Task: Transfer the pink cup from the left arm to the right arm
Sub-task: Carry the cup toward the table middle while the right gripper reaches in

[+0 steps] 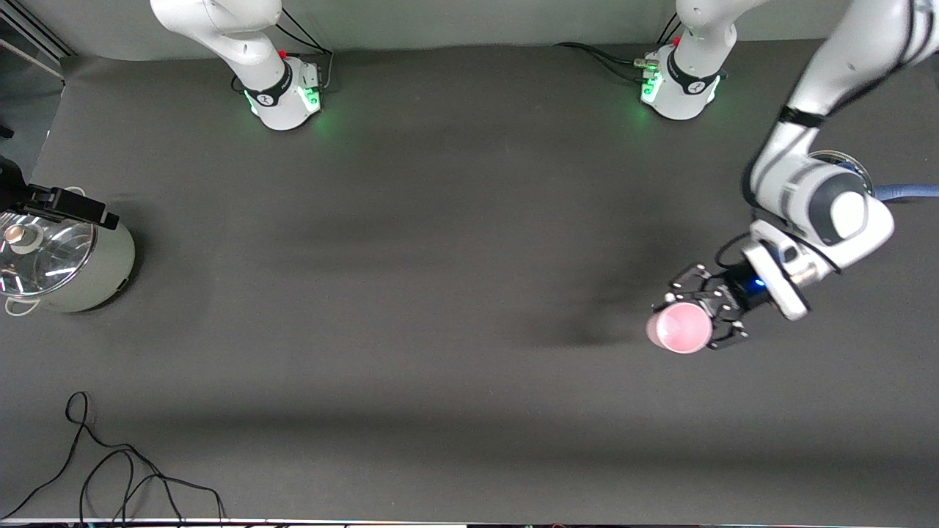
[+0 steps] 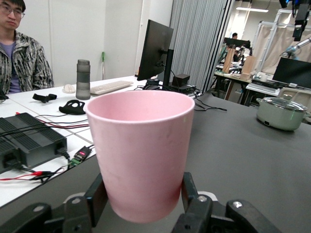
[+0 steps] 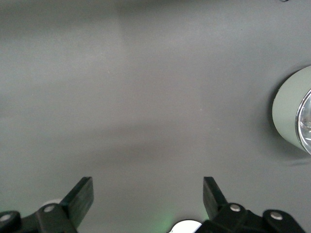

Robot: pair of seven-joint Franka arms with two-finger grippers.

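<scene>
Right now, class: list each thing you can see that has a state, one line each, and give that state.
Pink cup: upright, empty, held off the table.
Left gripper: shut on the cup's lower part.
Right gripper: open, empty, over bare table.
Pot: glass lid on, at the right arm's end.

A pale green pot (image 1: 70, 268) with a glass lid (image 1: 40, 253) sits at the right arm's end of the table (image 1: 440, 293); a black cable (image 1: 110, 469), perhaps loose, trails nearer the camera.

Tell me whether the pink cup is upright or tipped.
Upright: the pink cup stands mouth up between the left gripper jaws, its open rim facing the overhead camera.
</scene>
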